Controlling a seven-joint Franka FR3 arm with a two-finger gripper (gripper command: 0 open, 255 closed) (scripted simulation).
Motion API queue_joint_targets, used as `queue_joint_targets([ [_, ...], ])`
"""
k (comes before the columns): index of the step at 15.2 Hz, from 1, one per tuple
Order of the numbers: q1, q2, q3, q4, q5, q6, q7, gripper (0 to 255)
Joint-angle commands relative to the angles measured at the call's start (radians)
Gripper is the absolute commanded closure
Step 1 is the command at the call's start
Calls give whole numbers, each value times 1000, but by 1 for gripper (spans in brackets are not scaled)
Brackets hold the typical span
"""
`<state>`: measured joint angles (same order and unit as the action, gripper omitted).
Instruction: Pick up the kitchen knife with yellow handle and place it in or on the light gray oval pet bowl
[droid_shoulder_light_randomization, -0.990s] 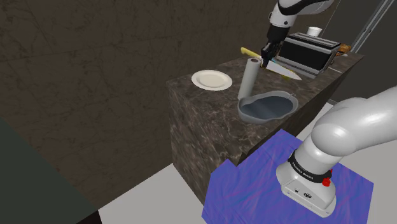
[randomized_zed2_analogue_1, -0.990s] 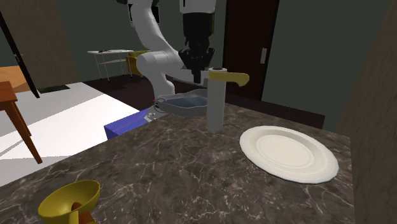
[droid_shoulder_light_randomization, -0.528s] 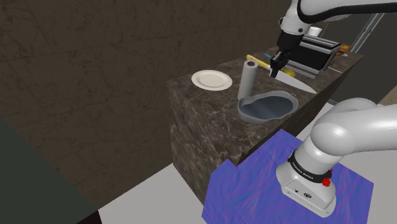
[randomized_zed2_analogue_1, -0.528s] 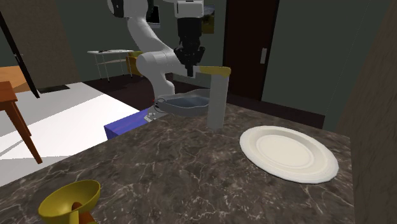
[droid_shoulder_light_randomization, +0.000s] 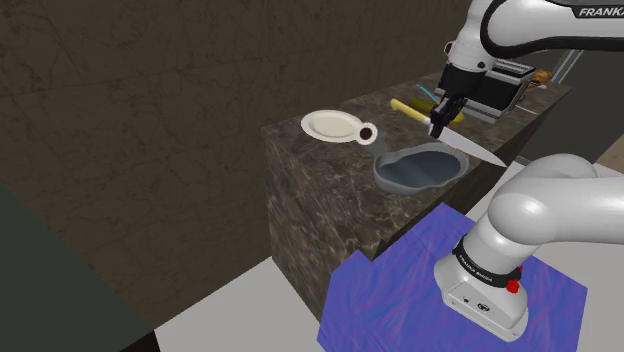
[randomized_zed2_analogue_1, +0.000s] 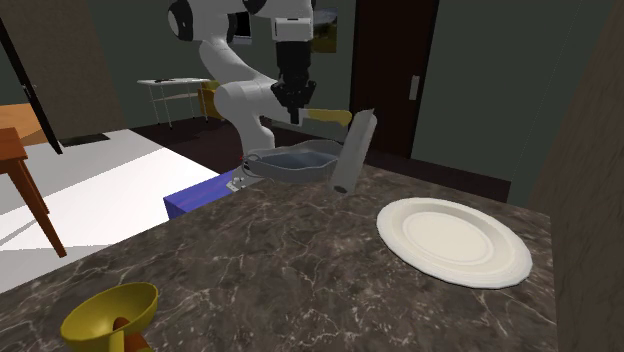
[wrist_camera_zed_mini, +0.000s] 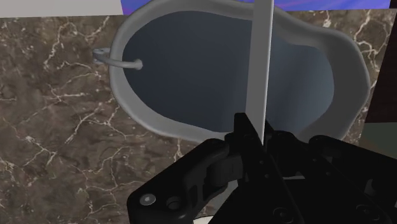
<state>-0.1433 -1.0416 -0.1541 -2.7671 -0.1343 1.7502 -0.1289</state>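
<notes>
Toppled from its upright stand of a moment ago, the plain grey cylinder (droid_shoulder_light_randomization: 366, 132) (randomized_zed2_analogue_1: 353, 150) now leans steeply, and the arm has carried its load toward the shoulder view's right.

From the shoulder view's left, a round white plate (droid_shoulder_light_randomization: 333, 124) (randomized_zed2_analogue_1: 455, 240) sits near the far left corner of the dark veined stone counter (droid_shoulder_light_randomization: 310, 190). The cylinder is just beside it. Next comes the all-black gripper (droid_shoulder_light_randomization: 441, 119) (randomized_zed2_analogue_1: 293, 108) (wrist_camera_zed_mini: 254, 137), its jaws pinching the kitchen knife (droid_shoulder_light_randomization: 409, 108) (wrist_camera_zed_mini: 259, 63) where the yellow handle meets the grey blade. The knife is held in the air above the counter. Its handle points toward the back edge, and its blade reaches out over the light grey oval pet bowl (droid_shoulder_light_randomization: 422, 167) (randomized_zed2_analogue_1: 290, 162) (wrist_camera_zed_mini: 222, 76). That pet bowl rests at the counter's edge nearest the stand, beside the raised blue block under the arm's base. A dark toaster (droid_shoulder_light_randomization: 495, 88) stands at the counter's far right corner.
</notes>
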Motion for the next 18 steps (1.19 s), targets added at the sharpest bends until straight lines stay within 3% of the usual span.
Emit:
queue_joint_targets([
  [1, -3, -1, -5, -28, -5, 27, -1, 255],
  [8, -12, 5, -21, -126, -22, 131, 0, 255],
  [16, -12, 5, -20, -126, -22, 130, 0, 255],
  [17, -12, 5, -20, -126, -22, 130, 0, 0],
  [18, -12, 5, -20, -126, -22, 130, 0, 0],
])
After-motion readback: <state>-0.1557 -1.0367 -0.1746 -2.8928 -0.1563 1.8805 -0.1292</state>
